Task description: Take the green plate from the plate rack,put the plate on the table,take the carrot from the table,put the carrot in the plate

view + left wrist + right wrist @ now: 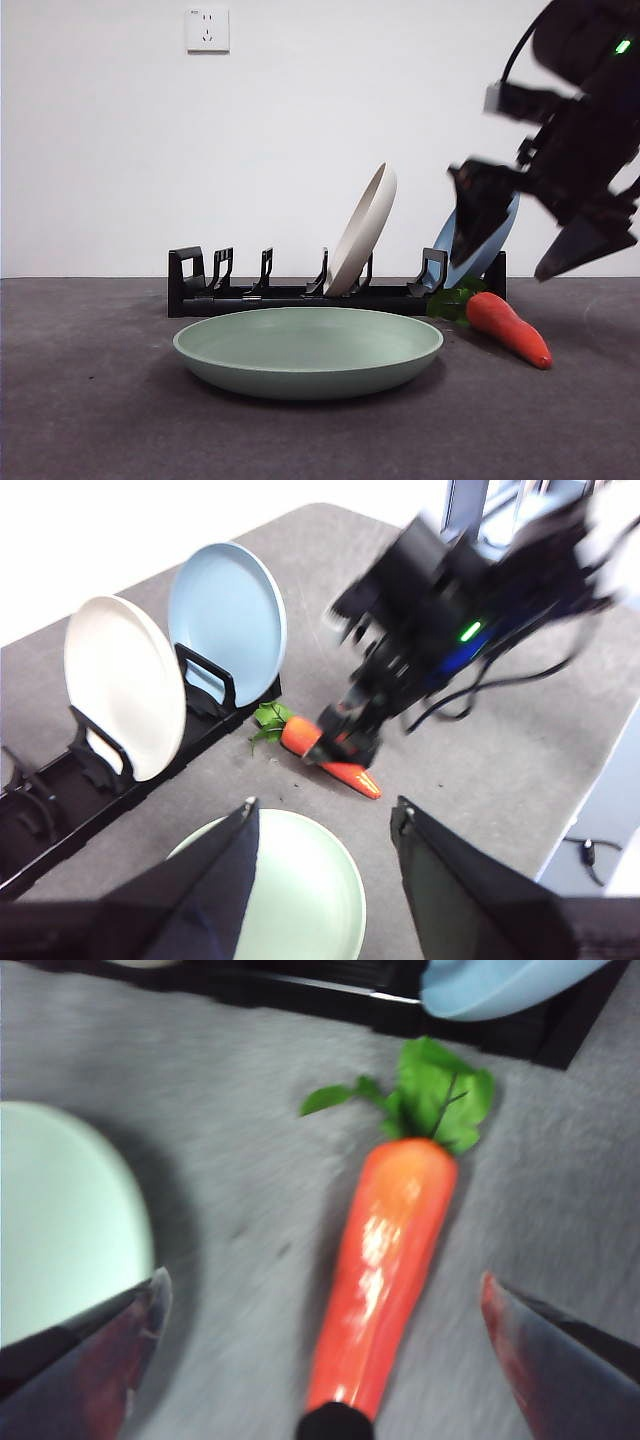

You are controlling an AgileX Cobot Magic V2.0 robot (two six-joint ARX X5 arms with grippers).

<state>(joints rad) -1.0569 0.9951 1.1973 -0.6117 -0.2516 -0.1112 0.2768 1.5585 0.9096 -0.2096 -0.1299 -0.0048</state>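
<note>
The green plate (308,350) lies flat on the table (90,400), in front of the plate rack (290,295). The carrot (508,326) lies on the table to the plate's right, leaves toward the rack. My right gripper (503,270) hangs open just above the carrot, one jaw on each side of it in the right wrist view (322,1285); the carrot (385,1260) lies lengthwise between them, untouched. My left gripper (325,808) is open and empty, high above the green plate (290,900), and is out of the front view.
A cream-beige plate (365,228) and a blue plate (495,250) stand in the rack's right half; its left slots hold nothing. The table's edge runs down the right side of the left wrist view (590,810). A wall socket (207,29) is on the back wall.
</note>
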